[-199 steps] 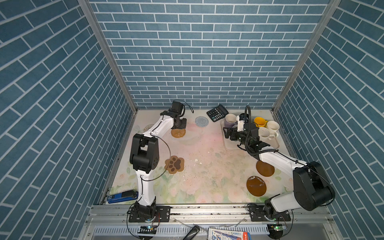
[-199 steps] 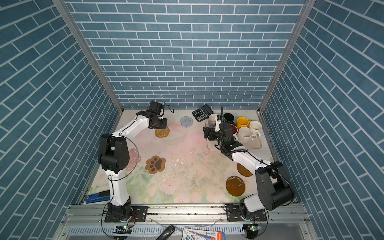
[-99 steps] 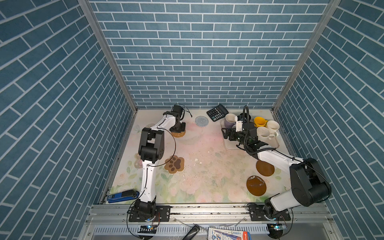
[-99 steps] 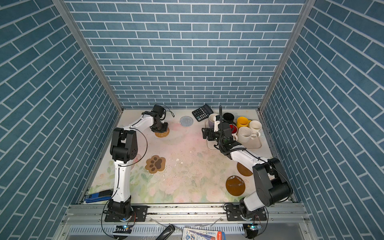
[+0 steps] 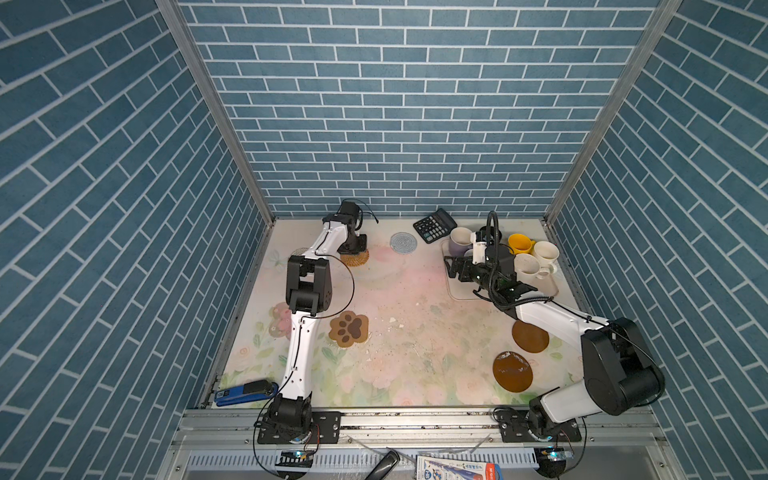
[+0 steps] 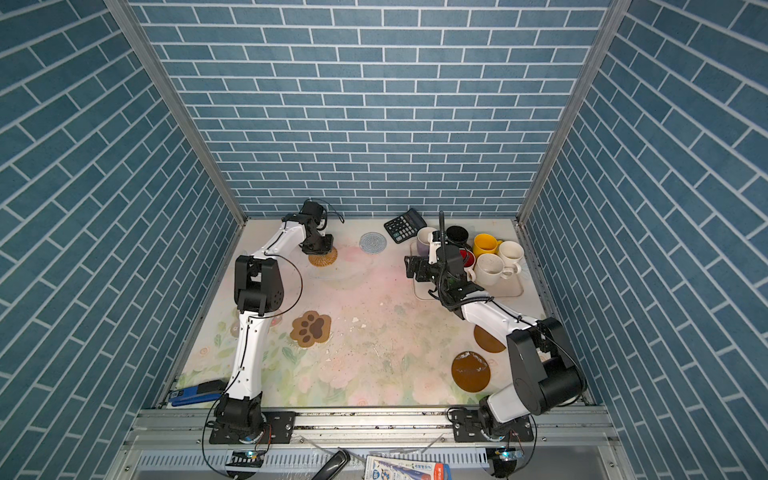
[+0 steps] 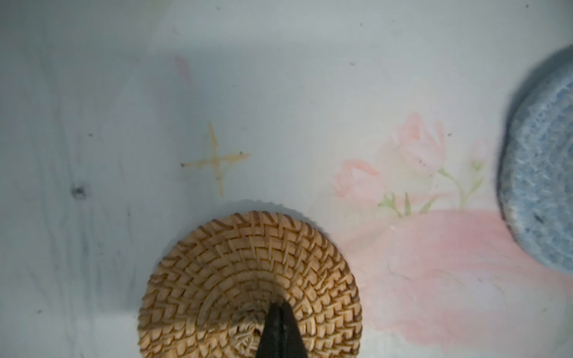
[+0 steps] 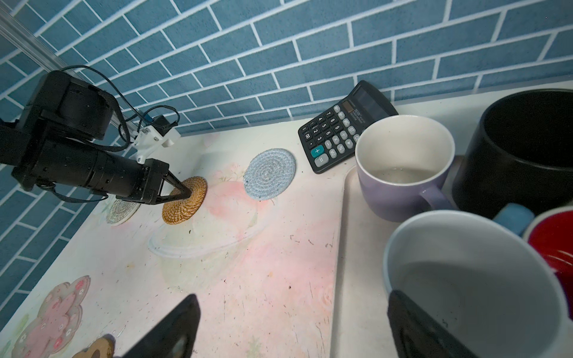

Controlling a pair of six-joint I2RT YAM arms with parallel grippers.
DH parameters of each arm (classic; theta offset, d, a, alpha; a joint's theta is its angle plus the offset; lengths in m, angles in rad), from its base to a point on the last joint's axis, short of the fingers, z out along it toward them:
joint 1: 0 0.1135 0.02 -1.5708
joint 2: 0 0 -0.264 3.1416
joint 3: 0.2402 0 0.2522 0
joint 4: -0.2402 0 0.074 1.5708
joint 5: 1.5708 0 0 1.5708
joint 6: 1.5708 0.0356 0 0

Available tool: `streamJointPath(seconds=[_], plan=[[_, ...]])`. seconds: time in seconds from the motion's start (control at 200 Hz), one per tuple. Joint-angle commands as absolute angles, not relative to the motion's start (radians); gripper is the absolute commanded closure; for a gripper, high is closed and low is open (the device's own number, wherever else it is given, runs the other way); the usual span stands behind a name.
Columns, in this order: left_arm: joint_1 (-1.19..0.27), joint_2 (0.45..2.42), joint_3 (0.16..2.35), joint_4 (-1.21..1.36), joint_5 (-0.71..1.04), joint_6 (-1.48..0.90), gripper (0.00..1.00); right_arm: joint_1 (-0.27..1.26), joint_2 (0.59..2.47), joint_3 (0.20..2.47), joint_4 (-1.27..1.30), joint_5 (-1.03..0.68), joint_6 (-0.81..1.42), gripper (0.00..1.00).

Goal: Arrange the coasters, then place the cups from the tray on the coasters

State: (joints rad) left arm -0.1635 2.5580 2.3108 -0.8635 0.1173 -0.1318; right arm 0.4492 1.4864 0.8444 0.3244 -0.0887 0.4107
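Note:
My left gripper [image 7: 280,310] is shut, its joined tips resting on top of the woven tan coaster [image 7: 248,272] at the back left; nothing is pinched between them. The blue-grey coaster [image 5: 403,242] lies just right of it, and the clear lacy coaster [image 8: 121,210] lies beside the left arm. My right gripper [image 8: 291,325] is open over the tray's [image 8: 353,248] left rim. One of its fingers is over the table, the other over the pale blue cup [image 8: 465,279]. The lavender [image 8: 400,173], black [image 8: 521,148], yellow [image 5: 519,243] and two cream-white cups [image 5: 527,266] stand on the tray.
A black calculator [image 5: 434,225] leans at the back wall beside the tray. The paw coaster [image 5: 348,328] and flowery coaster [image 5: 279,320] lie front left, and two amber discs [image 5: 512,371] lie front right by the right arm. A blue tool [image 5: 245,392] lies at the front left edge.
The left gripper has closed fully onto the top of the woven coaster, and the left arm's elbow has swung down and toward the back. The right gripper has barely shifted.

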Motion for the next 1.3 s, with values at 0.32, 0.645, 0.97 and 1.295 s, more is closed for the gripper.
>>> streamJointPath(seconds=[0.32, 0.645, 0.97, 1.295], plan=[[-0.137, 2.726, 2.578, -0.991, 0.095, -0.161, 1.0, 0.456, 1.457, 0.879, 0.341, -0.083, 0.4, 0.05], [-0.138, 2.611, 2.553, -0.956, 0.077, -0.173, 0.76, 0.483, 1.378, 0.909, 0.275, -0.105, 0.399, 0.01], [-0.179, 2.366, 2.492, -1.011, 0.069, -0.174, 0.45, 0.503, 1.253, 1.023, 0.0, -0.094, 0.38, 0.01], [-0.267, 2.053, 2.19, -0.972, 0.132, -0.197, 0.21, 0.504, 1.039, 1.033, -0.296, -0.065, 0.39, 0.01]])
